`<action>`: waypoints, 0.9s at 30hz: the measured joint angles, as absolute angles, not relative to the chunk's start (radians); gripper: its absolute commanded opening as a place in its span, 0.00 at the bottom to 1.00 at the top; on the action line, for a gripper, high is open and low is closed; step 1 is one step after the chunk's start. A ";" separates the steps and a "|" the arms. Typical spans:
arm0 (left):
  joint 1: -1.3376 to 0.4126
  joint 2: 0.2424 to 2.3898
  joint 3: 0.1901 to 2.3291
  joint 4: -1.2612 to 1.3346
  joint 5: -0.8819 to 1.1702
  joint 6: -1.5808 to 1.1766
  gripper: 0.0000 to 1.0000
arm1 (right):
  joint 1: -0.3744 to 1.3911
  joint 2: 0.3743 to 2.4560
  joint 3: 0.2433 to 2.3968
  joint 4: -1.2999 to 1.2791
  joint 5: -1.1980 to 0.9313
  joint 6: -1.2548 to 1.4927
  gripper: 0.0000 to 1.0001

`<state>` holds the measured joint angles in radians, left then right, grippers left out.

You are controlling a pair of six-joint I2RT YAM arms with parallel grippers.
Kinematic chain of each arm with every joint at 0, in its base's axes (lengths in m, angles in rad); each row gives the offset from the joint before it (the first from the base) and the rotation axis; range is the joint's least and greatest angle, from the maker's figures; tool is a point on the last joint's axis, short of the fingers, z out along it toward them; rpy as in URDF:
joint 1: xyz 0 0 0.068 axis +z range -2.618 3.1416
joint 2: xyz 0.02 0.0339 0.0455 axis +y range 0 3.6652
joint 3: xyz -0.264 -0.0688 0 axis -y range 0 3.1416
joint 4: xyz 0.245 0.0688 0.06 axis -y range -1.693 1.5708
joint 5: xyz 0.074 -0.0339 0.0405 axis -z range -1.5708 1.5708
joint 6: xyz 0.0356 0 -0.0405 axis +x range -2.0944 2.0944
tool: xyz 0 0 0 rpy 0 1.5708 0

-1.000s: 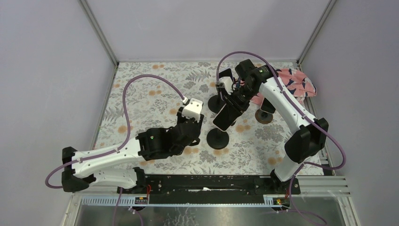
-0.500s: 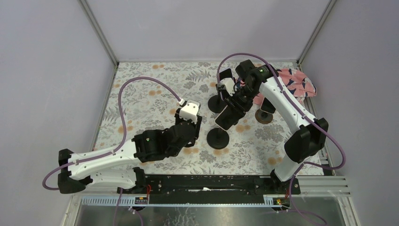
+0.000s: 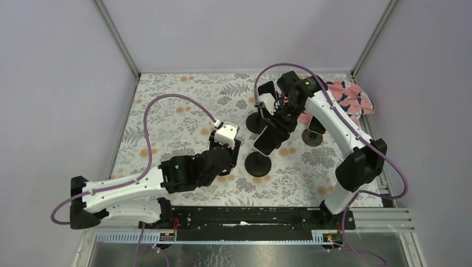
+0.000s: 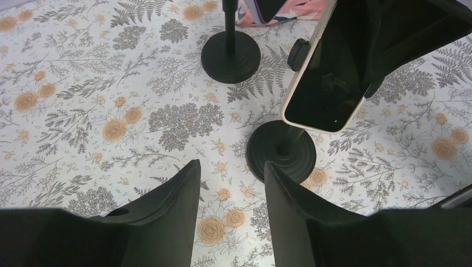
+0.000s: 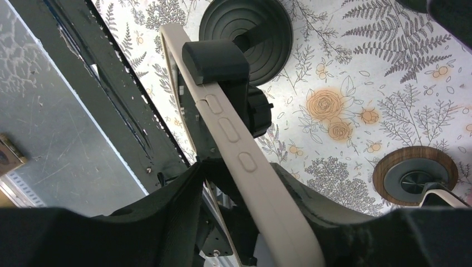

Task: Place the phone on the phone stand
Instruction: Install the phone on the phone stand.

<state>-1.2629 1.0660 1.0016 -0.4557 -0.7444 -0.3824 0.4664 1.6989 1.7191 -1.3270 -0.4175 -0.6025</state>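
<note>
The phone (image 3: 269, 139), dark-screened in a cream case, sits tilted in the clamp of the black phone stand (image 3: 257, 164). My right gripper (image 3: 278, 123) is open around the phone's upper end. In the right wrist view the phone's cream edge (image 5: 245, 161) runs between the fingers, with a gap beside the left finger, and the stand's clamp (image 5: 217, 61) holds it. My left gripper (image 4: 231, 164) is open and empty, high over the table just left of the stand's round base (image 4: 281, 151). The phone (image 4: 328, 83) hangs above that base.
A second black stand (image 3: 256, 122) is behind the phone. A wood-based stand (image 3: 313, 137) is to its right, and its base (image 5: 414, 175) shows in the right wrist view. A pink patterned cloth (image 3: 345, 100) lies at the back right. The black rail (image 3: 245, 217) runs along the near edge.
My right gripper's jaws have spread apart around the phone, which stays on the stand. The left arm has drifted slightly towards the near edge, still open.
</note>
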 measured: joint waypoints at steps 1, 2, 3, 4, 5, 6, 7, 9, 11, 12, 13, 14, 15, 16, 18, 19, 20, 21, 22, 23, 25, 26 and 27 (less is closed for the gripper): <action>-1.263 1.066 0.995 -0.449 -0.742 -0.381 0.53 | 0.472 1.699 1.719 -1.327 -0.418 -0.606 0.55; -1.263 1.066 0.990 -0.444 -0.739 -0.380 0.53 | 0.480 1.699 1.719 -1.326 -0.418 -0.611 0.57; -1.263 1.066 0.986 -0.441 -0.739 -0.379 0.53 | 0.488 1.699 1.719 -1.326 -0.417 -0.615 0.58; -1.263 1.066 0.984 -0.440 -0.738 -0.378 0.53 | 0.497 1.698 1.719 -1.325 -0.417 -0.620 0.58; -1.263 1.066 0.981 -0.438 -0.738 -0.378 0.53 | 0.505 1.697 1.719 -1.325 -0.417 -0.624 0.58; -1.263 1.066 0.980 -0.437 -0.738 -0.378 0.53 | 0.509 1.697 1.719 -1.325 -0.417 -0.625 0.58; -1.263 1.066 0.979 -0.435 -0.738 -0.377 0.53 | 0.515 1.697 1.719 -1.324 -0.417 -0.627 0.59; -1.263 1.065 0.978 -0.430 -0.738 -0.375 0.53 | 0.521 1.694 1.719 -1.323 -0.416 -0.628 0.60; -1.263 1.061 0.973 -0.423 -0.738 -0.374 0.53 | 0.524 1.691 1.719 -1.323 -0.416 -0.628 0.61; -1.263 1.057 0.970 -0.420 -0.738 -0.374 0.53 | 0.525 1.690 1.719 -1.323 -0.417 -0.628 0.62; -1.263 1.056 0.968 -0.419 -0.738 -0.374 0.53 | 0.527 1.689 1.719 -1.323 -0.417 -0.628 0.64; -1.263 1.054 0.968 -0.419 -0.738 -0.374 0.53 | 0.529 1.688 1.719 -1.323 -0.417 -0.628 0.66; -1.263 1.054 0.967 -0.418 -0.738 -0.374 0.53 | 0.530 1.687 1.719 -1.323 -0.418 -0.628 0.68; -1.263 1.053 0.967 -0.418 -0.738 -0.374 0.53 | 0.532 1.686 1.719 -1.323 -0.419 -0.628 0.70; -1.263 1.053 0.966 -0.418 -0.738 -0.373 0.53 | 0.534 1.682 1.719 -1.322 -0.422 -0.628 0.76; -1.263 1.053 0.966 -0.418 -0.738 -0.373 0.53 | 0.535 1.679 1.719 -1.323 -0.426 -0.628 0.78; -1.263 1.053 0.966 -0.418 -0.738 -0.373 0.53 | 0.535 1.677 1.719 -1.323 -0.430 -0.628 0.81; -1.263 1.053 0.966 -0.417 -0.738 -0.372 0.53 | 0.535 1.676 1.720 -1.323 -0.431 -0.627 0.82; -1.263 1.053 0.966 -0.417 -0.738 -0.371 0.53 | 0.535 1.675 1.723 -1.324 -0.432 -0.626 0.82; -1.263 1.053 0.966 -0.416 -0.738 -0.371 0.53 | 0.535 1.675 1.729 -1.324 -0.432 -0.625 0.83; -1.263 1.053 0.966 -0.414 -0.738 -0.371 0.53 | 0.533 1.675 1.752 -1.324 -0.436 -0.622 0.83; -1.263 1.053 0.966 -0.414 -0.738 -0.371 0.53 | 0.528 1.676 1.766 -1.324 -0.440 -0.621 0.83; -1.263 1.053 0.966 -0.414 -0.738 -0.371 0.53 | 0.526 1.678 1.778 -1.324 -0.444 -0.620 0.83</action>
<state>-1.2629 1.0531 0.9661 -0.4141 -0.7380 -0.3710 0.5259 1.6779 1.7779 -1.3239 -0.4442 -0.6197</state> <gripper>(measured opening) 0.529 0.829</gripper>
